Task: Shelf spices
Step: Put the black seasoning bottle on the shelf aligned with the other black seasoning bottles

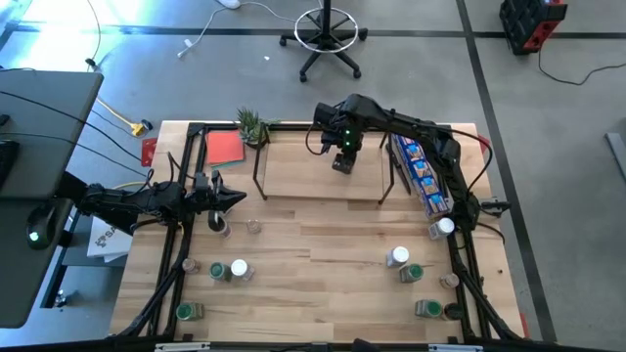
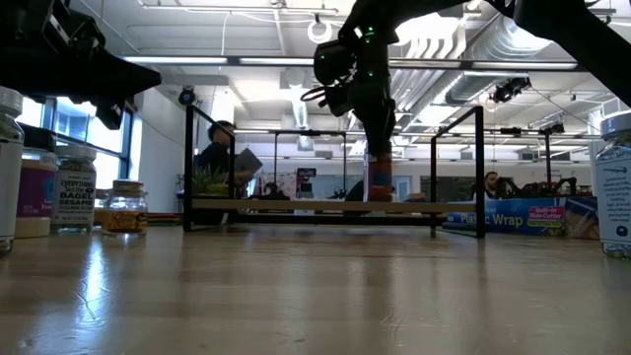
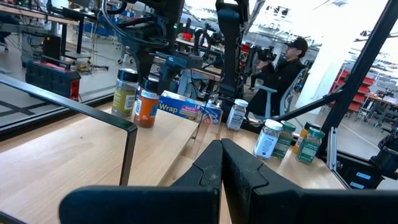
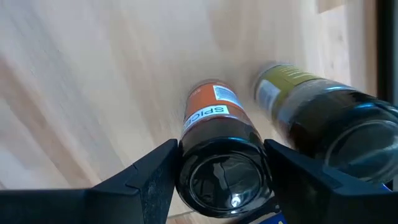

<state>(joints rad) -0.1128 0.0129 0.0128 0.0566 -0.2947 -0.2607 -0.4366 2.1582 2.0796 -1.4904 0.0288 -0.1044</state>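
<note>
Right wrist view puts your right gripper (image 4: pixel 217 168) around an orange-labelled spice jar (image 4: pixel 216 149) standing on the shelf (image 1: pixel 313 171), fingers straddling its black lid, a green-labelled jar (image 4: pixel 323 118) just beside. Farther off, your left gripper (image 1: pixel 238 198) hangs closed and empty above loose jars (image 1: pixel 227 271).

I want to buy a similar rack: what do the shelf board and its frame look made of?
The shelf board looks like light unfinished wood, judging by its pale matte surface with faint grain. Its frame looks like thin black-coated metal rod, probably steel, though the metal can't be confirmed.
</note>
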